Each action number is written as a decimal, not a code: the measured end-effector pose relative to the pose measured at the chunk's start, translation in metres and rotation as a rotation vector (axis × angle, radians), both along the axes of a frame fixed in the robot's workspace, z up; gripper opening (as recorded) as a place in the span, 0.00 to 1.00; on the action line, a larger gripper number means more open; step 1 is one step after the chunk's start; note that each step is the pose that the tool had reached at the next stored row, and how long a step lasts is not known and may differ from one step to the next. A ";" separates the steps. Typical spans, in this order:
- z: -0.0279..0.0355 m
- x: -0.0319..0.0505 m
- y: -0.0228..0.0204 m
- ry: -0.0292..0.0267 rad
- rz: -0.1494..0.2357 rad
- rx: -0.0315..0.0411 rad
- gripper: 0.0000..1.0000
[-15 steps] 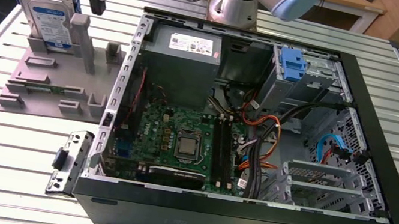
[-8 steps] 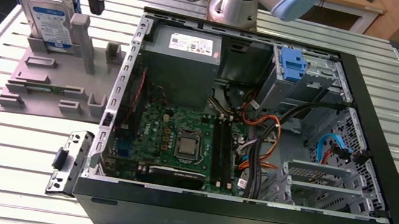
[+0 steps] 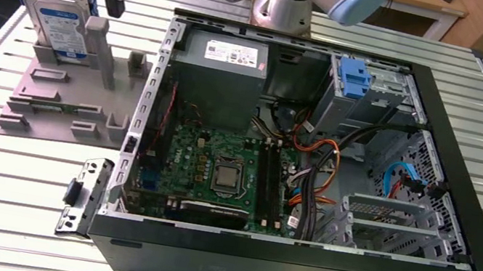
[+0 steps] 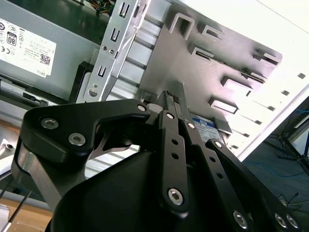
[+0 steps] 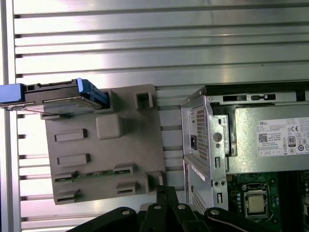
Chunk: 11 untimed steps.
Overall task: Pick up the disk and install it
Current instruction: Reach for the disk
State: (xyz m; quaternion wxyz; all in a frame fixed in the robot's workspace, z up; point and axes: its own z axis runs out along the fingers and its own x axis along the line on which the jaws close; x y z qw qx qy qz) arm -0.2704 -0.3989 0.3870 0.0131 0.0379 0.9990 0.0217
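Note:
The disk (image 3: 57, 25) stands upright in the grey plastic stand (image 3: 65, 102) on the exterior view's left, silver with a white-and-blue label and a blue bracket round its edges. In the first wrist view the disk (image 5: 58, 99) shows edge-on at the end of the stand (image 5: 106, 150). A corner of its label (image 4: 205, 123) peeks past the fingers in the second wrist view. My gripper (image 3: 113, 7) hangs just above the stand, slightly to the exterior view's right of the disk and apart from it. Its black fingers (image 4: 175, 104) are together, shut on nothing.
An open computer case (image 3: 457, 142) lies in the middle of the slatted metal table (image 3: 8, 177), with a grey power supply (image 3: 223, 66), a motherboard (image 3: 221, 169) and a blue-fronted drive bay (image 3: 354, 77). A black bracket (image 3: 82, 196) lies by the case's near corner.

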 end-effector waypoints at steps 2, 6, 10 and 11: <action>0.0000 -0.0005 0.0000 0.0000 0.000 0.0000 0.10; -0.0001 -0.0014 0.0000 0.0000 0.000 0.0000 0.10; -0.0001 -0.0024 0.0000 0.0000 0.000 0.0000 0.10; -0.0001 -0.0027 0.0000 0.0000 0.000 0.0000 0.10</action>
